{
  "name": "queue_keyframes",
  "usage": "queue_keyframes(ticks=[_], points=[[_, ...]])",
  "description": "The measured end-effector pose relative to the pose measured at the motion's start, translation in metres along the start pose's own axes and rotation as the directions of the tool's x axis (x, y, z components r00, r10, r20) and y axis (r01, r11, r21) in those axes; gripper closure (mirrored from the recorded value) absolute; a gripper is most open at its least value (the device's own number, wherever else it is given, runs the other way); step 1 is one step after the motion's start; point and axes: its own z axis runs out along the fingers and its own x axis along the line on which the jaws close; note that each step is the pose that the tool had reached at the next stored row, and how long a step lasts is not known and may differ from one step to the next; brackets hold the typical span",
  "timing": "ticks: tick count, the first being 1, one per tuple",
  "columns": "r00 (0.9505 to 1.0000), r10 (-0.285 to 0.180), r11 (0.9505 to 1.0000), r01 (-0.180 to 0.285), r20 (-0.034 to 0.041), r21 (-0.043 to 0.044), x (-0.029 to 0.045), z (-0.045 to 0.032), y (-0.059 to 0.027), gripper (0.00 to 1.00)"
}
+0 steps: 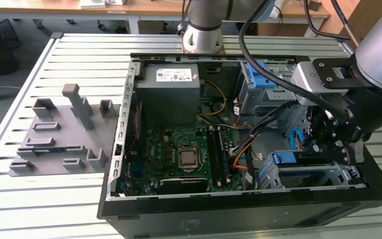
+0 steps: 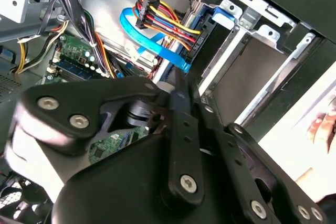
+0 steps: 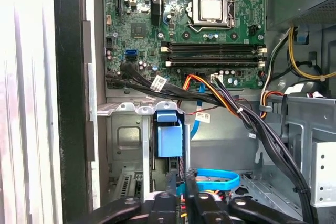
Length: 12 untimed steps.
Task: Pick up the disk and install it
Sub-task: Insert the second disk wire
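The disk seems to be the blue-latched tray in the drive cage, inside the case at the exterior view's right. My gripper (image 1: 341, 155) is close to it. It hangs inside the open computer case (image 1: 244, 204), over the grey drive cage (image 1: 324, 174) at the exterior view's right. In both wrist views the black fingers (image 2: 181, 129) lie together, so the gripper (image 3: 180, 181) is nearly shut with nothing showing between them. The blue-latched tray (image 3: 169, 132) sits on the cage just beyond the fingertips.
A light blue flat cable (image 2: 149, 43) and a bundle of coloured wires (image 2: 168, 22) run close to the fingertips. Black cables (image 3: 262, 129) cross the case between the motherboard (image 3: 199, 19) and the cage. A second bay with a blue bracket (image 1: 260, 74) sits deeper in the case.
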Motion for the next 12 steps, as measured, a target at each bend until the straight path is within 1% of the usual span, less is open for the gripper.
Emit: queue_keyframes(ticks=[1,2,3,12], points=[[1.0000,0.000,1.0000,0.000,0.0000,-0.0001,0.0000,0.0000,0.0000,0.84],[1.0000,0.000,1.0000,0.000,-0.0001,-0.0001,0.0000,-0.0001,0.0000,0.84],[1.0000,0.000,1.0000,0.000,-0.0001,-0.0001,0.0000,-0.0001,0.0000,0.89],[1.0000,0.000,1.0000,0.000,-0.0001,-0.0007,0.0000,-0.0001,0.0000,0.89]])
